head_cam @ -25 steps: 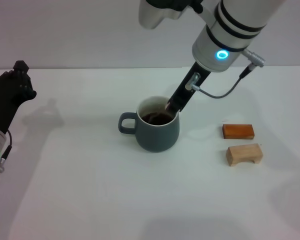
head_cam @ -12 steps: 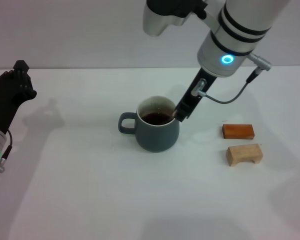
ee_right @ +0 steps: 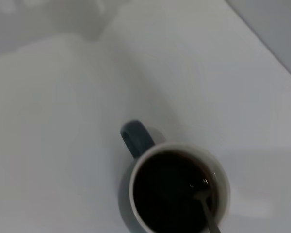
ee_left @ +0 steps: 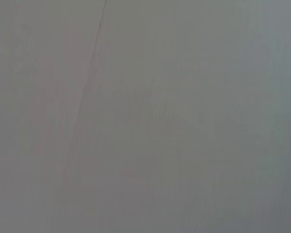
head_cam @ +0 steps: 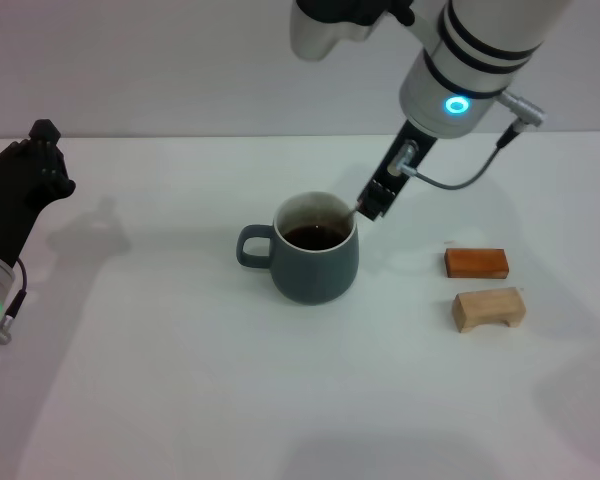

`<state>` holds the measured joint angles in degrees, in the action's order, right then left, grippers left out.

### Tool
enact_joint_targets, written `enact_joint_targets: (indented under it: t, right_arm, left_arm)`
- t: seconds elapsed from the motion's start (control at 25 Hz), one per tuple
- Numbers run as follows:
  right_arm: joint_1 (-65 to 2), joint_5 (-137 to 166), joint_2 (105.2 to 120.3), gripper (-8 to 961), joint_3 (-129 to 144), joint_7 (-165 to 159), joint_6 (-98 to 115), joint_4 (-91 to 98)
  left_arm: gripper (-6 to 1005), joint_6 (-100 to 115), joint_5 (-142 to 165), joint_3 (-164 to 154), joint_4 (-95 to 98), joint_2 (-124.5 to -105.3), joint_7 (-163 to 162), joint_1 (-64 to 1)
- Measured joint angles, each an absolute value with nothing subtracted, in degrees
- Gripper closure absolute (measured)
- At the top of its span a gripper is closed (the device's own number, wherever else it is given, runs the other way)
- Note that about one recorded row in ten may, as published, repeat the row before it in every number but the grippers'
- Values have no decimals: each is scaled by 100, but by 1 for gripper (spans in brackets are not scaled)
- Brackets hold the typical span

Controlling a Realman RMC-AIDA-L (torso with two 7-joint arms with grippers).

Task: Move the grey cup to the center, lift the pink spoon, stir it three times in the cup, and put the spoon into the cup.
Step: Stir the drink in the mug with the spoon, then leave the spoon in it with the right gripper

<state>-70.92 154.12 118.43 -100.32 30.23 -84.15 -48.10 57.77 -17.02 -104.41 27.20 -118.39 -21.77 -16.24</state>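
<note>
Grey cup (head_cam: pixel 315 250) stands near the middle of the white table (head_cam: pixel 180 380), handle toward the robot's left, dark brown liquid inside.

Right gripper (head_cam: pixel 372 205) hangs just above the cup's rim on its right side, arm slanting down from the upper right. Fingertips are dark and bunched at the rim; they are clamped on the spoon.

Pink spoon (ee_right: pixel 206 208): in the right wrist view only the silver bowl and neck show, the bowl dipped in the liquid near the cup wall, the neck leaning out over the rim toward the gripper. Handle not visible.

Left gripper (head_cam: pixel 25 185) sits at the table's far left edge, well apart from the cup; finger state cannot be told.

Two wooden blocks (head_cam: pixel 477 262) lie to the cup's right, one reddish-brown, one pale.
</note>
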Motion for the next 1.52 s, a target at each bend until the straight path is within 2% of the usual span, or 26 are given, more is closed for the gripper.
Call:
enact_joint_targets:
  t: [1.52]
  right_arm:
    - [-6954, 14801, 11865, 787, -9607, 2983, -7984, -4651]
  left_arm:
    - [1001, 5884, -1692, -10441, 2723, -11839, -2233, -1584]
